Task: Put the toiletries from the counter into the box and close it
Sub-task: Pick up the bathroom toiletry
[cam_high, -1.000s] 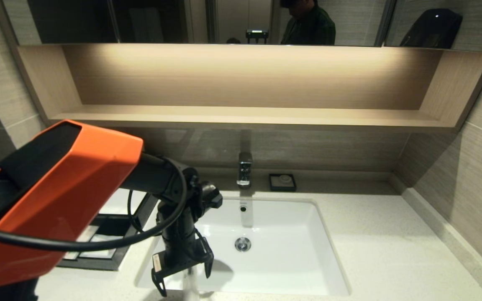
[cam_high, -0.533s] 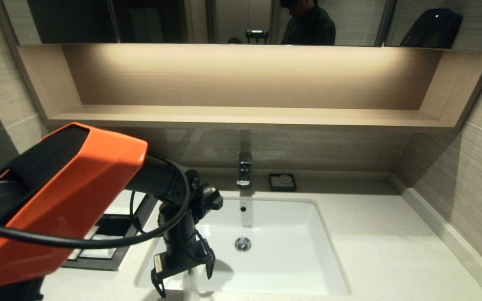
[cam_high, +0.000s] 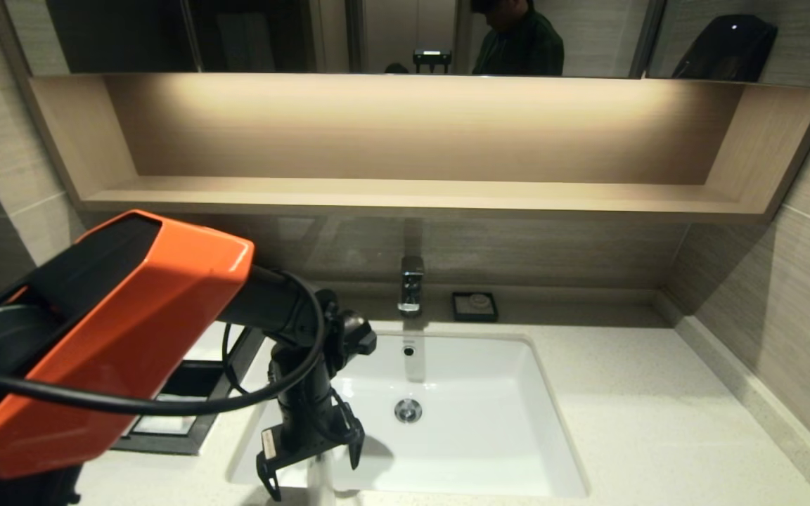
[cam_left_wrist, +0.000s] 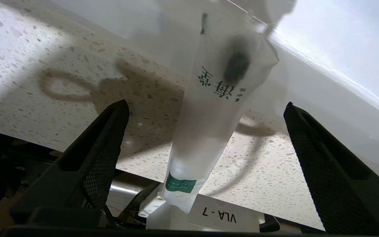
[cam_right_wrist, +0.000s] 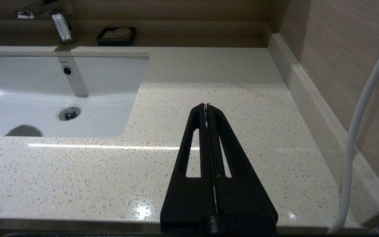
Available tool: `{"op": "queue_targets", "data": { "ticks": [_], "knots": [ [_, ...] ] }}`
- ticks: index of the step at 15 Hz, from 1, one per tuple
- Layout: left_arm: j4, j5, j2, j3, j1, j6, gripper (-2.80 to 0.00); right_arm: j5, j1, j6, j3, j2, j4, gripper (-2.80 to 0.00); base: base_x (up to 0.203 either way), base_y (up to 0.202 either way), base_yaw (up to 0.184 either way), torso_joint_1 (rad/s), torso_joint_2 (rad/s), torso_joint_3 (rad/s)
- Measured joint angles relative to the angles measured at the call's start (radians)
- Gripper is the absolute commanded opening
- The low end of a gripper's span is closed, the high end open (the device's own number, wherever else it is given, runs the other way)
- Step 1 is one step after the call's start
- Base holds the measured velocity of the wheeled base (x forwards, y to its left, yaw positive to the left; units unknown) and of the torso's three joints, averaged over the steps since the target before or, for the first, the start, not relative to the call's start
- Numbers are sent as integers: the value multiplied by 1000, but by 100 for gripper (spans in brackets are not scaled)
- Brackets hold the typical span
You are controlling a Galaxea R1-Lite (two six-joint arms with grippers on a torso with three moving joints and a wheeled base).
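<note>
Counter-edge pickup: left gripper (cam_left_wrist: 206, 108) hangs by white rectangular basin (cam_high: 489, 422), jaws wide and empty, straddling long pale plastic-wrapped toiletry packet (cam_left_wrist: 215, 108) to pinch it; black box (cam_high: 187, 414) waits beside basin w/ drawer open.

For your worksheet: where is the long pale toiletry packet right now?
The packet lies on the counter at the basin's front edge, between the open left gripper's fingers, untouched.

Counter (cam_right_wrist: 235, 82) was pale beige, dark-speckled. Basin (cam_high: 489, 422) white. Packet (cam_left_wrist: 215, 108) was translucent white with green lettering. Arm cover (cam_high: 117, 337) orange; gripper fingers (cam_left_wrist: 100, 154) black mesh-textured.
</note>
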Motion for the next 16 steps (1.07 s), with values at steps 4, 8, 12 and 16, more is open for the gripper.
{"op": "queue_targets", "data": {
  "ticks": [4, 8, 12, 16],
  "knots": [
    [-12, 0, 1, 0, 0, 0, 0, 0, 0, 0, 0, 0, 0, -280, 0, 0, 0, 0, 0, 0],
    [-13, 0, 3, 2, 0, -1, 0, 0, 0, 0, 0, 0, 0, -280, 0, 0, 0, 0, 0, 0],
    [-14, -1, 6, -1, 0, -1, 0, 0, 0, 0, 0, 0, 0, -280, 0, 0, 0, 0, 0, 0],
    [-18, -3, 7, -1, 0, -3, 0, 0, 0, 0, 0, 0, 0, -280, 0, 0, 0, 0, 0, 0]
  ]
}}
